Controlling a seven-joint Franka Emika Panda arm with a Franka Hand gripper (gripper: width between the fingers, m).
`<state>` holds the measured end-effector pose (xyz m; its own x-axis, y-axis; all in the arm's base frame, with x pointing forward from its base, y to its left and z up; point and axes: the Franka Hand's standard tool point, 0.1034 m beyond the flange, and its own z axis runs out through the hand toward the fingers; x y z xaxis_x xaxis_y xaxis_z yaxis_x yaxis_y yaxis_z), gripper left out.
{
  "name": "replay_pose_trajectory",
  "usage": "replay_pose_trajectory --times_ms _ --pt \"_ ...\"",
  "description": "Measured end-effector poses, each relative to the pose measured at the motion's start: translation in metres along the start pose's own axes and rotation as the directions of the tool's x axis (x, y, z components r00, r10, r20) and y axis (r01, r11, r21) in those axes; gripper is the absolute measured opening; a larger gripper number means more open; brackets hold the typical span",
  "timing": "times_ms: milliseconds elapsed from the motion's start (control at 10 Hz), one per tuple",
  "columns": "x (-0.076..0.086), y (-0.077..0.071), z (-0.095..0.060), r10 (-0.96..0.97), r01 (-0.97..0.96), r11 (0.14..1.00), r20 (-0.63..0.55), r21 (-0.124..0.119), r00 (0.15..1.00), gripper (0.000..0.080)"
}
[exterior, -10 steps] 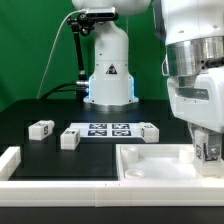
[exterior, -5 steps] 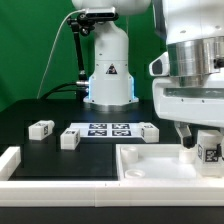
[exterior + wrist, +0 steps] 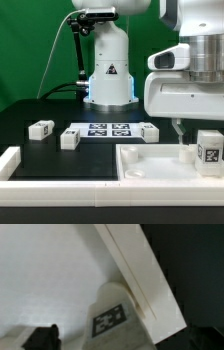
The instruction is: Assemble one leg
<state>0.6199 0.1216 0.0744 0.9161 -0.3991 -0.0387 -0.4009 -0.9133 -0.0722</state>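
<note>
A leg (image 3: 209,152), a small white block with a black-and-white tag facing the camera, stands upright on the large white tray-like piece (image 3: 150,165) at the exterior view's right. My gripper (image 3: 203,127) hangs just above it. One dark finger (image 3: 178,128) shows apart from the leg's side. In the wrist view the leg (image 3: 115,317) sits between my fingers, beside the tray's raised rim (image 3: 140,274). There is a gap between the leg and the dark finger (image 3: 40,339), so the jaws look open.
Three more legs lie on the black table: one far left (image 3: 41,128), one beside it (image 3: 69,139), one by the marker board's right end (image 3: 148,131). The marker board (image 3: 108,130) lies mid-table. A white part (image 3: 10,160) sits at front left. The arm's base (image 3: 108,70) stands behind.
My gripper has risen and turned, while the leg has stayed at the same spot on the tray. The leg's tag has come into full view.
</note>
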Motion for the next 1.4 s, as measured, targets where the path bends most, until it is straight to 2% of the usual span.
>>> replay_pose_trajectory --times_ms 300,500,700,800,1000,1100,1300,1400 --pt "-0.0004 -0.0014 -0.0004 -0.288 0.288 0.957 -0.01 -0.041 0.957 0.0649" --pt "0.0008 0.0005 -0.0004 -0.325 0.324 0.945 -0.008 -0.042 0.946 0.0649" --pt "0.0008 0.0005 -0.0004 -0.324 0.324 0.945 -0.008 -0.042 0.946 0.0381" --pt "0.0009 0.0006 -0.0005 -0.324 0.323 0.945 -0.008 -0.042 0.946 0.0288" --pt "0.0009 0.0008 -0.0003 -0.281 0.281 0.959 -0.01 -0.04 0.96 0.0289" --pt "0.0021 0.0033 -0.0003 -0.252 0.251 0.968 -0.025 -0.027 0.968 0.0289" --pt "0.0005 0.0029 0.0006 0.096 -0.094 0.995 -0.056 0.032 0.994 0.0289" --pt "-0.0002 0.0018 0.0009 0.261 -0.258 0.965 -0.061 0.055 0.963 0.0289"
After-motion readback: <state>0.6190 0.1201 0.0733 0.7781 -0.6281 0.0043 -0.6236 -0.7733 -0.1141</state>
